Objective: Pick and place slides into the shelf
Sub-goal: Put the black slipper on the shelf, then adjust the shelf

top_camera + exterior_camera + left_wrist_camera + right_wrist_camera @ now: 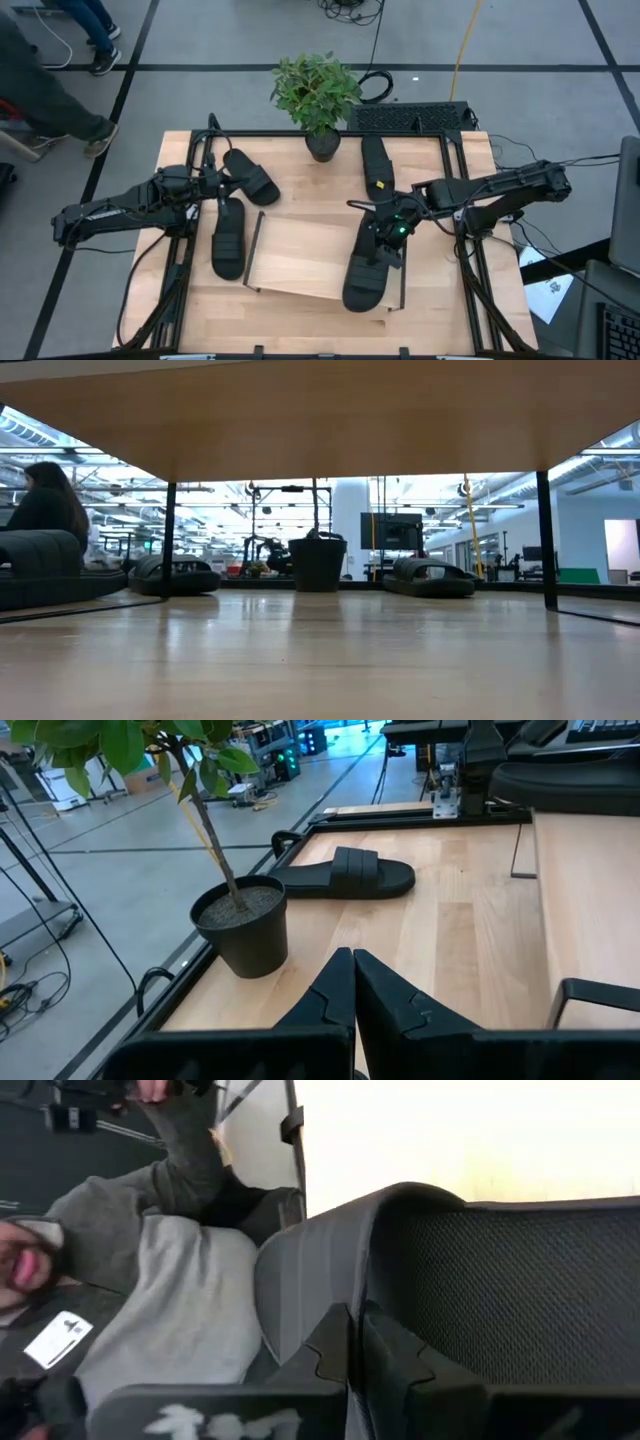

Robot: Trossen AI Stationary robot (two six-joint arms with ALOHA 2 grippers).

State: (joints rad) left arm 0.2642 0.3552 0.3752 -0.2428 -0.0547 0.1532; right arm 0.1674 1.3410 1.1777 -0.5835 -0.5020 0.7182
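Observation:
Four black slides show in the high view. One slide (365,268) lies lengthwise over the right end of the shelf (305,255), a light wood board with black wire end frames, and my right gripper (385,232) is shut on it from the right. Two slides (250,175) (228,238) lie on the table left of the shelf. The fourth slide (375,165) lies near the far edge. My left gripper (217,186) (352,968) hovers shut between the two left slides, holding nothing. The low view looks under the shelf board (320,420). My right gripper (355,1345) pinches the held slide's ribbed strap at its edge (375,1270), one finger on the strap's outer side and one underneath it, over the textured footbed (520,1290). Whether the sole rests on the shelf board or hangs just above it cannot be told.
A potted plant (318,100) stands at the table's far edge between the slides, its pot (240,925) about a slide's length from my left gripper. Black frame rails run along the table's sides. People stand beyond the far left corner (50,90), and a person in grey (160,1310) shows in the right wrist view.

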